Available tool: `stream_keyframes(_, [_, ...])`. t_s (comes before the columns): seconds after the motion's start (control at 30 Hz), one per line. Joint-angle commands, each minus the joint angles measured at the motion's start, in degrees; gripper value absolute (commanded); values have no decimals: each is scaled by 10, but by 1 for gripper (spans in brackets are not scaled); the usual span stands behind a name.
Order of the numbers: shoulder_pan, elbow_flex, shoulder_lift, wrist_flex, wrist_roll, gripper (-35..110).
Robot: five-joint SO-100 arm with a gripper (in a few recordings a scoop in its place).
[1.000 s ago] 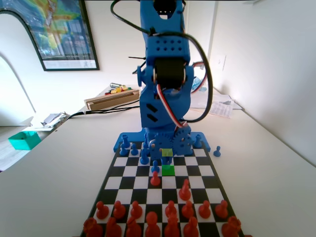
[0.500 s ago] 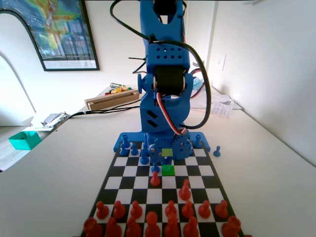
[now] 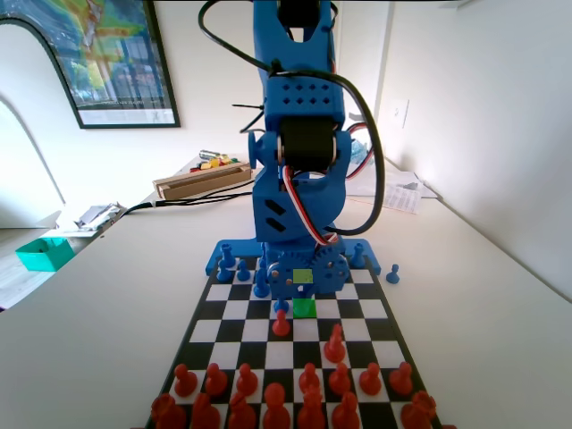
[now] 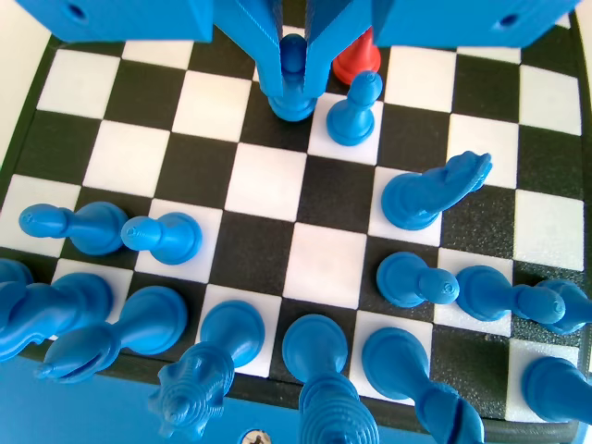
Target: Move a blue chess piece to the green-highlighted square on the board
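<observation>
At the top centre of the wrist view my two-finger gripper [image 4: 293,65] is clenched around the small blue plastic pawn with the round head [image 4: 293,81], jaws pressed against both sides of its stem so it stays upright. Its flared base sits low over a black square of the flat black-and-white chequered board [image 4: 268,180], touching or just above, I cannot tell. In the fixed view the bright green square [image 3: 304,307] lies at mid-frame, just below my blue arm
</observation>
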Motion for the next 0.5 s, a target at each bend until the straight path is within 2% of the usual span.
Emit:
stream_keyframes(0.0, [-13, -8, 16, -16, -3, 1])
stream_keyframes(0.47, [-26, 22, 17, -32, 4, 1])
